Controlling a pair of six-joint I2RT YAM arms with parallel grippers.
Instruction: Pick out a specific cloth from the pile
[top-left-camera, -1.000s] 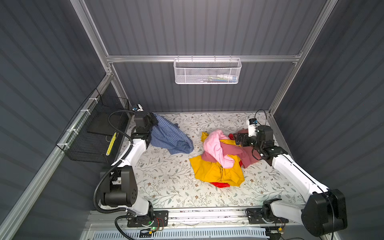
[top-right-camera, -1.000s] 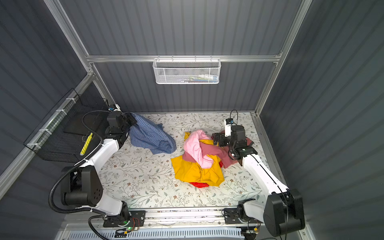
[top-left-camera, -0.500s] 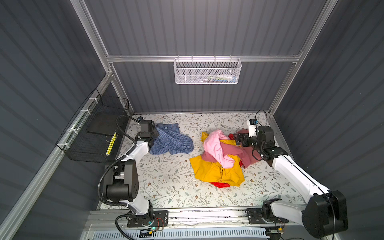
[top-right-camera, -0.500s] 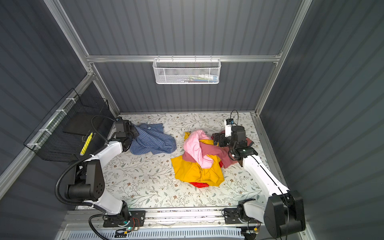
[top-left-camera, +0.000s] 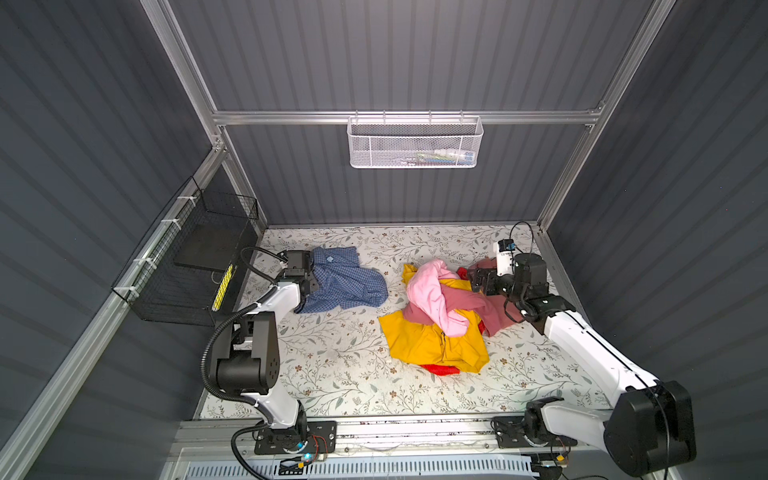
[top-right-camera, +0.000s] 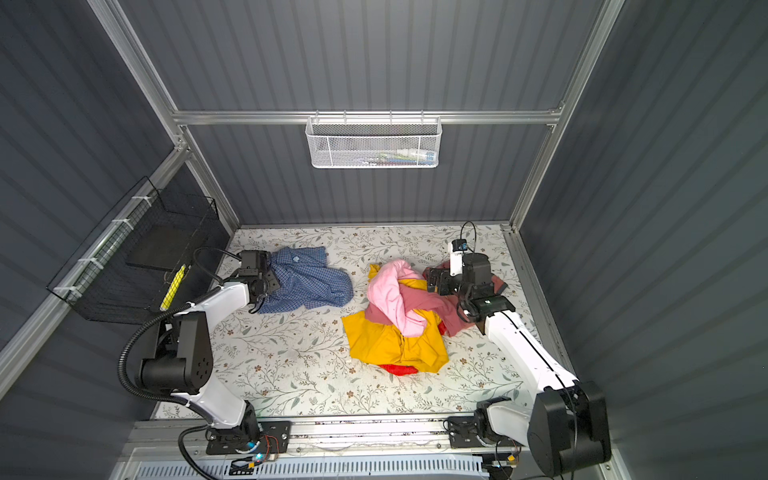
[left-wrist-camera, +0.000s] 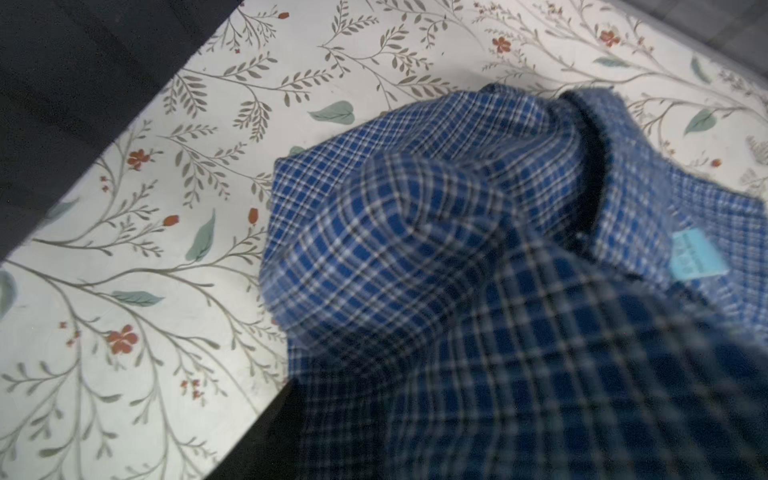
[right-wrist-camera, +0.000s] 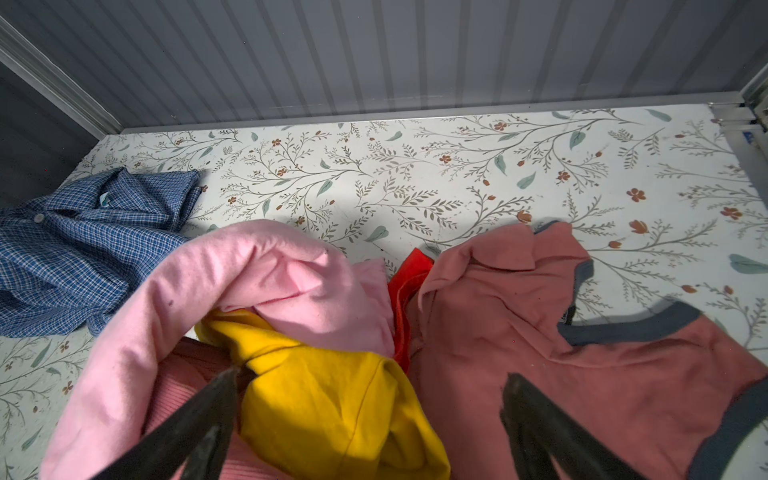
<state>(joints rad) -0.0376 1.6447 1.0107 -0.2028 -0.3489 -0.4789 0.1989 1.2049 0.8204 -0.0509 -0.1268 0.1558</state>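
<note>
The blue-and-white small-checked button shirt (top-left-camera: 345, 284) lies crumpled at the far left of the floral-patterned white tabletop (top-left-camera: 340, 374), well apart from the pile (top-left-camera: 436, 324), with its collar and a pale blue label (left-wrist-camera: 698, 255) turned up. My left gripper (top-left-camera: 308, 286) sits at the shirt's left edge with the fabric lying against it. In my left wrist view the shirt (left-wrist-camera: 415, 249) fills most of the frame and hides my fingers, so I cannot tell whether I am gripping it or have let go. My right gripper (right-wrist-camera: 372, 376) is spread wide and empty, over the pile where the mustard yellow garment (right-wrist-camera: 332, 399) meets the dusty-rose garment with grey trim (right-wrist-camera: 540, 311). A light pink garment (top-left-camera: 432, 291) drapes over the top of the pile, and a red piece (top-left-camera: 440, 369) pokes out under the yellow at the near edge
</note>
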